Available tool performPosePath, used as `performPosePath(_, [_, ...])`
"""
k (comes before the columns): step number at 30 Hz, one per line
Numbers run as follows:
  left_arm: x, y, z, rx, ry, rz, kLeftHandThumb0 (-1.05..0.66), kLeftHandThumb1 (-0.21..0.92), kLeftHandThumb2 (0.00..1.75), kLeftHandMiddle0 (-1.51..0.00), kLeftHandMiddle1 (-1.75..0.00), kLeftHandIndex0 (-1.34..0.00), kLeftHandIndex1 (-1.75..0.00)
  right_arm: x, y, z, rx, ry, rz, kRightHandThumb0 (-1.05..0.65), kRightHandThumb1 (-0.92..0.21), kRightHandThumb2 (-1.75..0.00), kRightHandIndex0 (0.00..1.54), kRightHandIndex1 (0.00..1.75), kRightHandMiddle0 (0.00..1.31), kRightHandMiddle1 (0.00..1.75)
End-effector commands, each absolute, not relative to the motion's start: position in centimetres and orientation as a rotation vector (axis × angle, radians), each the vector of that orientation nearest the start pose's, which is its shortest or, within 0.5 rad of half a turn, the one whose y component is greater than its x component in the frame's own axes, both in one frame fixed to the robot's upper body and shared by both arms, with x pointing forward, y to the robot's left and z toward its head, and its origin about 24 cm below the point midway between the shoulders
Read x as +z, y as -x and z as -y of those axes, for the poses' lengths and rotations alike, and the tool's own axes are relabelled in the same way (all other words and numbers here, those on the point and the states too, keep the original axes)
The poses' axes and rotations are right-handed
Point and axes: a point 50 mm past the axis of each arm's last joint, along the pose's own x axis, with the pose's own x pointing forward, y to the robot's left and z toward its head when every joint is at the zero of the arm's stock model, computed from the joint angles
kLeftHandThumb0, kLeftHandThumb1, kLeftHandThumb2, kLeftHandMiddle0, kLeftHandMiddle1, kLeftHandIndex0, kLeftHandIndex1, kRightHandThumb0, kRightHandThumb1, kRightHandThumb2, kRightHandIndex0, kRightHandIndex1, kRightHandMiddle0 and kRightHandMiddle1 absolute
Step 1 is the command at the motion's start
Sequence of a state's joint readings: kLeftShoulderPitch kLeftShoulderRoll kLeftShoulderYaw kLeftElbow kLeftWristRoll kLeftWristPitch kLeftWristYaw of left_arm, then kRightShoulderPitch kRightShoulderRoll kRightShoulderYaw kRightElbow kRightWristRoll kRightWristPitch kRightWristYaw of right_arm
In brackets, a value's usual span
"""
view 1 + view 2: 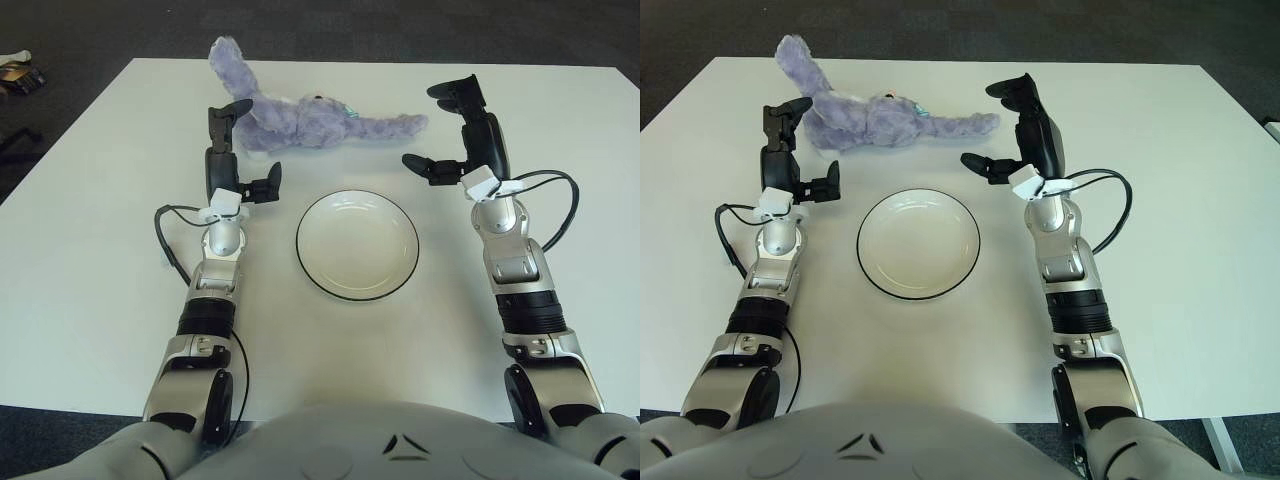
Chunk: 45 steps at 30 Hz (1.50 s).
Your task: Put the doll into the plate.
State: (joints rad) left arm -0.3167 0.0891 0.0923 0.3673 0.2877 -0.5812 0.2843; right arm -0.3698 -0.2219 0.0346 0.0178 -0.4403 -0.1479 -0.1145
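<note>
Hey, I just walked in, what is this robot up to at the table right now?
The robot is reaching with both hands toward a purple plush doll lying at the far side of the white table. Its left hand is open beside the doll's left end, and its right hand is open near the doll's right end. Neither holds it yet. The plate sits between the arms with nothing in it.

Plate point(357, 244) lies at centre of the table point(90, 270), nearer the robot, with nothing in it. Doll point(300, 118) lies on the table behind the plate, toward the far edge. Left hand point(232, 150) shows left of the plate, just beside the doll's left end. Right hand point(455, 130) shows right of the plate, near the doll's right end.
</note>
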Motion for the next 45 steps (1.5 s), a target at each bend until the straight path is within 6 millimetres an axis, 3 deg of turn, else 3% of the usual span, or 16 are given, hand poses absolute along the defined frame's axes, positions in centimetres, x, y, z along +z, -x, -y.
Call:
performPosePath(1, [10.4,-30.3,-16.7,0.229,-0.364,0.578,-0.11,0.21,1.27,0.00,-0.55,0.00,-1.17,16.2,-30.8,14.9,-0.024,0.636,0.578,-0.78,-0.39,-0.81,0.19,0.73,0.00,1.14])
performPosePath(19, [12.3,-32.9,-17.6,0.229,-0.942,0.692,-0.42,0.20,1.08,-0.01,-0.59,0.00,-1.00,16.1,-31.8,14.0,0.005,0.747,0.559,-0.85,-0.54,-0.66,0.19,0.68,0.00,1.04])
performPosePath(30, [13.8,-34.1,-17.5,0.222,-1.108,0.695,-0.40,0.16,1.12,-0.01,-0.52,0.00,-0.93,17.0,-32.4,12.9,0.004,0.843,0.470,-0.81,-0.57,-0.64,0.15,0.62,0.00,0.97])
performPosePath(37, [14.6,-34.7,-17.1,0.218,-1.169,0.649,-0.44,0.17,1.11,-0.02,-0.51,0.00,-0.94,17.5,-32.7,11.9,-0.028,0.912,0.505,-0.78,-0.56,-0.67,0.18,0.63,0.00,0.98])
performPosePath(40, [15.0,-35.0,-16.9,0.211,-1.185,0.629,-0.46,0.18,1.10,-0.02,-0.51,0.00,-0.95,17.7,-33.0,11.6,-0.027,0.950,0.519,-0.77,-0.54,-0.69,0.19,0.67,0.00,0.97])
performPosePath(45, [15.2,-35.7,-16.7,0.188,-1.196,0.599,-0.50,0.21,1.06,-0.02,-0.50,0.00,-0.97,17.9,-33.3,11.3,-0.007,0.983,0.531,-0.77,-0.54,-0.70,0.17,0.95,0.00,0.96])
